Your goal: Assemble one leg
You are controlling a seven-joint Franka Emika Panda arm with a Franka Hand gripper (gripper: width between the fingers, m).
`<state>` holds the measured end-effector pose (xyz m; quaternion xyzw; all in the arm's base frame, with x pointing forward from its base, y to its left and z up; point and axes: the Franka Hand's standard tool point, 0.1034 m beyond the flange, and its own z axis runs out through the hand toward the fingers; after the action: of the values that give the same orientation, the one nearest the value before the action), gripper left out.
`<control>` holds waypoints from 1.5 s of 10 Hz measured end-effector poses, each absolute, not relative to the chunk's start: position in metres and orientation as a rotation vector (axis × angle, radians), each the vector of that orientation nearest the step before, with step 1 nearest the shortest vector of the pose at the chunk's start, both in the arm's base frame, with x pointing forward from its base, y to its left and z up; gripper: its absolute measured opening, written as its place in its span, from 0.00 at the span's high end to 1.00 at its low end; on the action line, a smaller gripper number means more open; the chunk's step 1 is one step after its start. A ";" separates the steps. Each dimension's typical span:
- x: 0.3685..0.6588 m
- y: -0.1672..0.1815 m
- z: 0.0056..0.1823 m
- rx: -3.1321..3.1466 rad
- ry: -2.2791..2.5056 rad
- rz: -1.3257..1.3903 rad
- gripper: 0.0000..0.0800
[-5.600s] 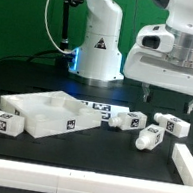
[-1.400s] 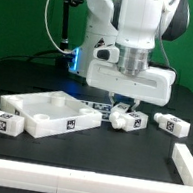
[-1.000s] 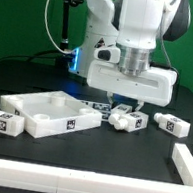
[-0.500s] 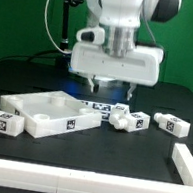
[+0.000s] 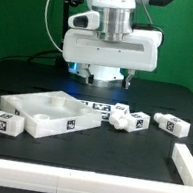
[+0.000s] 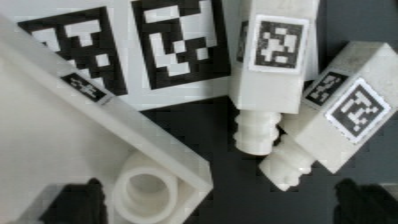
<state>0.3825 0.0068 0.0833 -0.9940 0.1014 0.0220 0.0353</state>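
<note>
Two small white legs with square tags lie side by side on the black table, the nearer [image 5: 134, 121] and the farther [image 5: 118, 111]. In the wrist view they are the longer leg [image 6: 272, 70] and the leg beside it [image 6: 342, 122], pegs pointing toward the picture's bottom. My gripper [image 5: 102, 78] hangs open and empty well above them, toward the exterior view's left. In the wrist view my gripper [image 6: 222, 205] shows dark fingertips [image 6: 80, 200] apart, over the panel's corner hole [image 6: 146, 187]. The large white panel [image 5: 22, 104] lies left of the legs.
A third leg [image 5: 171, 124] lies at the exterior view's right and another [image 5: 7, 123] at its far left. The marker board [image 5: 95, 106] lies behind the panel and also shows in the wrist view [image 6: 151, 45]. White rails [image 5: 80, 188] border the table's front and right. The robot base stands behind.
My gripper has risen from low over the two middle legs and shifted toward the exterior view's left. The leg that earlier lay apart, nearer the front, now lies beside the other.
</note>
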 end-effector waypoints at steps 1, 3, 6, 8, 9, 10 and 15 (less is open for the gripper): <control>0.382 0.007 0.083 -3.054 0.311 0.068 0.19; 0.384 -0.001 0.066 -3.087 0.143 -0.001 0.19; 0.388 -0.053 0.067 -3.085 -0.282 -0.006 0.19; 0.398 -0.082 0.060 -3.039 -0.655 -0.017 0.19; 0.398 -0.086 0.058 -3.023 -0.748 -0.024 0.19; 0.398 -0.085 0.058 -3.014 -0.782 -0.022 0.19; 0.416 -0.133 0.054 -2.980 -0.981 -0.013 0.19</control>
<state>0.4159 -0.1330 0.0538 -0.9499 -0.3127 -0.0041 0.0024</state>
